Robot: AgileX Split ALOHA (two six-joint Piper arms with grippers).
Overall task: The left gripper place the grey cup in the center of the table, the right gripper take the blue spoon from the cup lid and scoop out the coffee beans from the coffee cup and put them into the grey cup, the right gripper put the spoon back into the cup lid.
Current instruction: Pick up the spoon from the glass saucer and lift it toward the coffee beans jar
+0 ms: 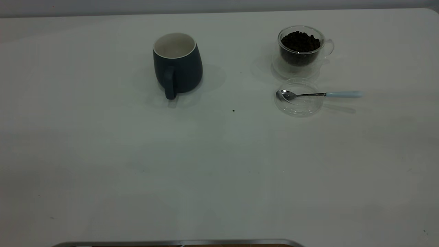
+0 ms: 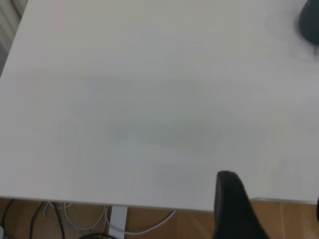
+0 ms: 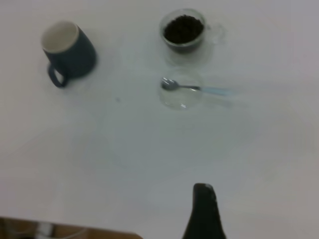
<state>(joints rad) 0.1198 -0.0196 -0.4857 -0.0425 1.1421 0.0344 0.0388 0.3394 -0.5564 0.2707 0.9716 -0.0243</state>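
The grey cup (image 1: 178, 65) stands upright on the white table (image 1: 137, 164), left of centre at the back, handle toward the front; it also shows in the right wrist view (image 3: 70, 50) and at the corner of the left wrist view (image 2: 310, 22). The coffee cup (image 1: 301, 51) with coffee beans (image 1: 300, 43) stands at the back right. In front of it lies the cup lid (image 1: 299, 104) with the blue spoon (image 1: 319, 94) across it, handle pointing right. No gripper shows in the exterior view. My left gripper (image 2: 273, 191) is open over the table edge. My right gripper (image 3: 261, 199) is open, empty, well short of the lid (image 3: 180, 94).
A small dark speck (image 1: 233, 110) lies on the table between the grey cup and the lid. A metal edge (image 1: 178, 243) runs along the bottom of the exterior view. Beyond the table edge the left wrist view shows floor with cables (image 2: 75, 219).
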